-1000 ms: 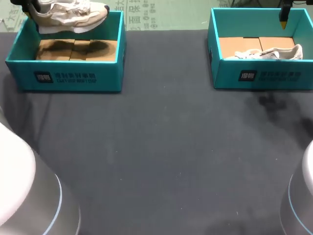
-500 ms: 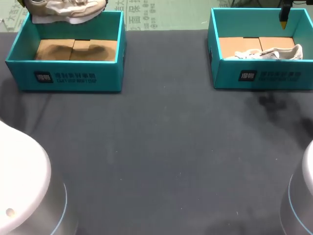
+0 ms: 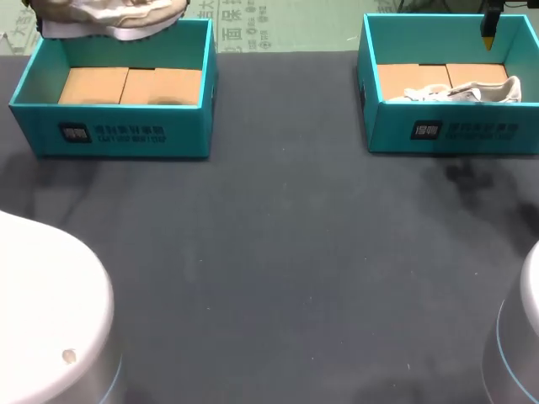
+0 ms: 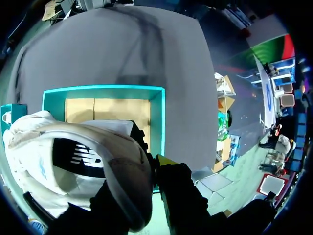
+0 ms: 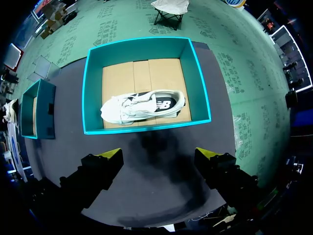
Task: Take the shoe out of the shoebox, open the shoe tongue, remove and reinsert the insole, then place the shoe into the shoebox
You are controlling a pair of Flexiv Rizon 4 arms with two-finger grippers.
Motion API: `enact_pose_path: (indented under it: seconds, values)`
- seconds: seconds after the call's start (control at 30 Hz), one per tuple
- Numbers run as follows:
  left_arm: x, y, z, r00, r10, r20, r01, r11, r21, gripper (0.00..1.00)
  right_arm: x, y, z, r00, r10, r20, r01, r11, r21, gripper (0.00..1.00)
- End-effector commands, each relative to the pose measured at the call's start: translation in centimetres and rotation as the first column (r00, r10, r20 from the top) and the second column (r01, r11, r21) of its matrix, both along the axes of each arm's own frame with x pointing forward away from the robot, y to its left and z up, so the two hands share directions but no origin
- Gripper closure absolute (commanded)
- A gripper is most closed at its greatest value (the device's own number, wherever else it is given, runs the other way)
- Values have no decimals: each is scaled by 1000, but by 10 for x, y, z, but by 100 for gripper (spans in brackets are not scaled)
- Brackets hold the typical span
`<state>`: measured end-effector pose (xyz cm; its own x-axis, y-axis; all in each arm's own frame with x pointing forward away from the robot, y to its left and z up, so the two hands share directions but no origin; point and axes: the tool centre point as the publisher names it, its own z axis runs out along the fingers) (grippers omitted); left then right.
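A beige and white shoe (image 3: pixel 109 15) hangs above the far wall of the left teal shoebox (image 3: pixel 109 130), whose cardboard floor is bare. In the left wrist view my left gripper (image 4: pixel 148 165) is shut on the heel collar of this shoe (image 4: pixel 73 161), with the left shoebox (image 4: pixel 157 117) below it. A second white shoe (image 3: pixel 459 91) stands on its sole in the right shoebox (image 3: pixel 450 130). My right gripper (image 5: pixel 160 159) hangs open high above the right shoebox (image 5: pixel 146 126), near its front wall and clear of the second shoe (image 5: pixel 144 105). One yellow tip of the right gripper (image 3: pixel 488 38) shows in the head view.
The dark grey table mat (image 3: pixel 286 252) stretches between and in front of the two boxes. The bases of my arms (image 3: pixel 50 320) stand at the near corners. The left shoebox (image 5: pixel 36 115) shows far off beside the right gripper.
The left gripper has lifted the shoe higher above the left shoebox, and the shoe's shadow on the box floor has faded. The right arm has not moved.
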<state>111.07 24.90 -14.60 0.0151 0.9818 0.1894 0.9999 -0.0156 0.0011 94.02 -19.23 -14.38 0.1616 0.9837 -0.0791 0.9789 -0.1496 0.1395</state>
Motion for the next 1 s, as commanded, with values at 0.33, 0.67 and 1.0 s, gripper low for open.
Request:
enact_pose_path:
  seconds: [0.33, 0.67, 1.0]
  values:
    - [-172, -36, 32, 979, -52, 198, 53, 999, 3, 100, 0, 0, 0, 1000, 0, 0, 0, 1000, -1, 0]
    - [-181, -39, 33, 981, -59, 186, 63, 998, -14, 100, 0, 0, 0, 1000, 0, 0, 0, 1000, -1, 0]
    - [-277, -84, 21, 957, -141, 252, 131, 990, 58, 100, 0, 0, 0, 1000, 0, 0, 0, 1000, -1, 0]
